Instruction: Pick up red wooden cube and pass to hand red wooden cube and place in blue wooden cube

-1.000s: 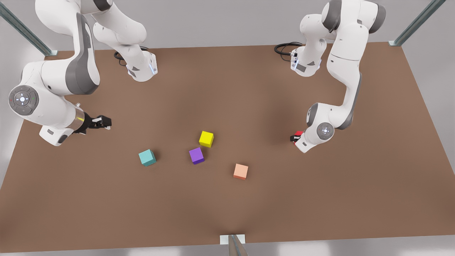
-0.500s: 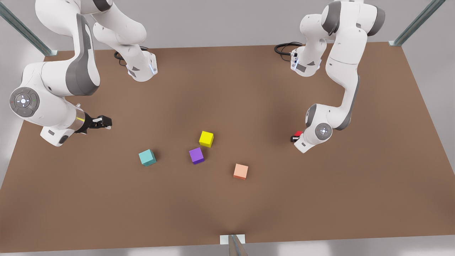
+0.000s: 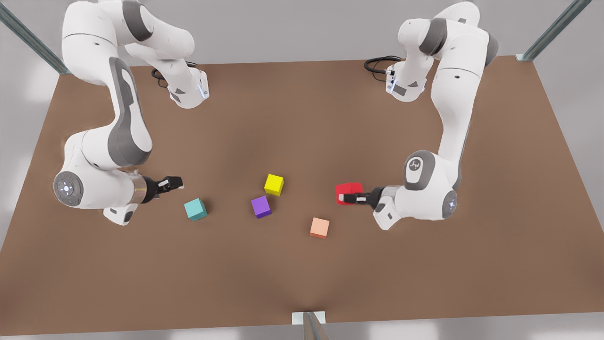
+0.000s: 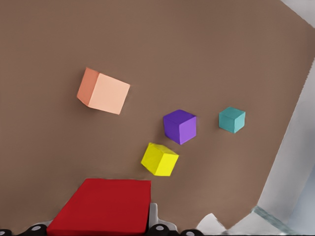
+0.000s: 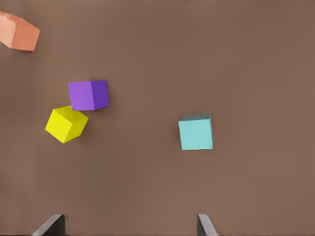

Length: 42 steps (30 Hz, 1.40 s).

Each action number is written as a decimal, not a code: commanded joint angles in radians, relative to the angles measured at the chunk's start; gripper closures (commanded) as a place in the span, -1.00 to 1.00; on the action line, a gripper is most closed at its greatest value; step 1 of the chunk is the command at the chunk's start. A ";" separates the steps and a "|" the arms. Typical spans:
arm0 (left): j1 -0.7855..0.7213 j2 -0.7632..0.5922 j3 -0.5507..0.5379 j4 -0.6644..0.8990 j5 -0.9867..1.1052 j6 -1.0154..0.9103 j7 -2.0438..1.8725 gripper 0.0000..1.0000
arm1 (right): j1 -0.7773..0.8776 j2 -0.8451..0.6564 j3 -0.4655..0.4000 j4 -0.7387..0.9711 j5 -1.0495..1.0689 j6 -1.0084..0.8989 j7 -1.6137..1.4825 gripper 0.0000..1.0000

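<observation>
The red wooden cube (image 3: 348, 191) hangs above the table at the front view's right of centre, and my left gripper (image 3: 349, 198) is shut on it. From the left wrist the red cube (image 4: 101, 206) looms close, flanked by the black fingers. The teal blue wooden cube (image 3: 195, 209) rests on the table at the front view's left. My right gripper (image 3: 175, 182) hovers just up and left of it, open and holding nothing. From the right wrist, the teal cube (image 5: 196, 132) lies ahead of the spread fingertips (image 5: 51, 225).
A yellow cube (image 3: 273, 184) and a purple cube (image 3: 261, 206) sit close together mid-table between the two grippers. A pale peach cube (image 3: 319, 227) lies nearer the front edge, below the red cube. The brown table (image 3: 424, 274) stretches wide around them.
My left gripper swung out toward the table's centre, carrying the red cube into plain sight. My right gripper moved down and inward, ending close to the teal cube.
</observation>
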 commanded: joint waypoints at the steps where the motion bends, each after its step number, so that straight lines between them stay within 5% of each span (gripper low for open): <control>1: -0.001 0.047 -0.071 0.061 -0.197 0.053 -0.013 -0.19 | 0.037 0.140 0.034 0.142 0.299 0.119 -0.309 -1.00; 3: -0.003 0.188 -0.154 0.249 -0.200 0.129 0.058 -0.19 | 0.036 0.286 0.077 0.232 0.490 0.221 -0.494 -1.00; 7: -0.006 0.272 -0.311 0.260 -0.223 0.350 0.404 -0.19 | 0.034 0.308 0.079 0.232 0.641 0.264 -1.065 -1.00; 16: -0.007 0.355 -0.315 0.252 -0.432 0.424 0.893 -0.12 | -0.002 0.323 0.074 0.122 0.983 0.417 -2.076 -1.00; 17: -0.007 0.363 -0.315 0.252 -0.436 0.424 0.912 -0.13 | -0.002 0.311 0.074 0.085 1.010 0.420 -2.122 -0.76; 19: -0.009 0.386 -0.317 0.252 -0.519 0.424 1.024 -0.12 | 0.002 0.279 0.079 0.021 1.032 0.445 -2.123 -1.00; 22: -0.009 0.400 -0.318 0.256 -0.522 0.433 1.091 -0.12 | 0.016 0.205 0.080 -0.120 1.107 0.483 -2.128 -1.00; 42: -0.015 0.429 -0.329 0.259 -0.605 0.438 1.241 -0.13 | 0.079 0.223 0.091 -0.200 1.245 0.506 -2.186 -1.00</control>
